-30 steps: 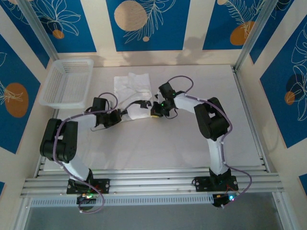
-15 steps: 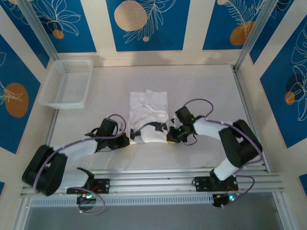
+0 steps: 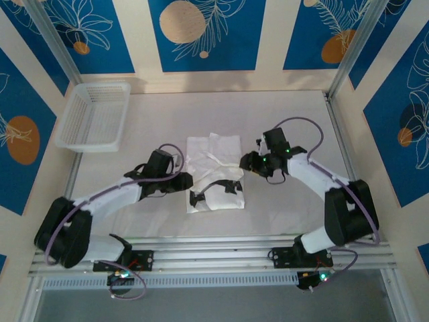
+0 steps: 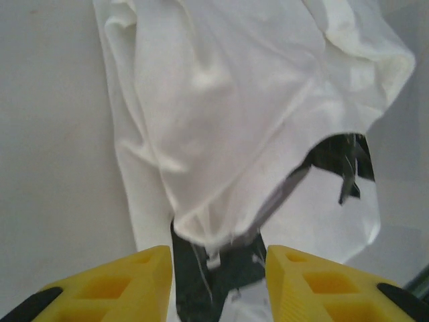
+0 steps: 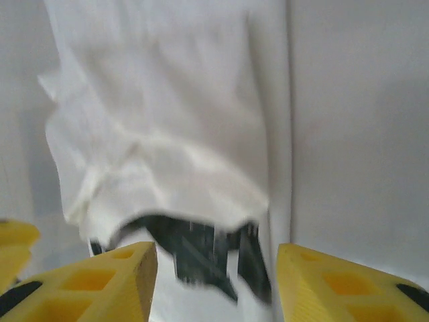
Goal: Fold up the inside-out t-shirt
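Mid-table (image 3: 281, 215): the shirt (image 3: 213, 155), flat, folded into a wrinkled white oblong, long side running away from the bases. Across its near half, a ragged dark patch (image 3: 216, 188) under a loose upper layer.

At the shirt's left edge, level with that patch: the left gripper (image 3: 190, 182), just beside or touching the cloth, hard to tell which from above. From the left wrist, yellow fingers (image 4: 114, 290) spread apart, dark patch and cloth edge seen through the gap, nothing pinched.

Off the shirt's right edge, a little further back: the right gripper (image 3: 246, 163), just beside the cloth. From the right wrist, yellow fingers (image 5: 107, 282) likewise spread wide and empty, shirt and dark patch ahead on the table.

Around: a white mesh basket (image 3: 87, 145) in the far-left corner, well apart from shirt and arms. A purple cable (image 3: 295, 122) looping over the right wrist. Metal rails (image 3: 214, 249) along the near edge, between the bases. Blue leaf-patterned walls (image 3: 208, 33) behind and at both sides. Forearms angled in from either side, both off the cloth.
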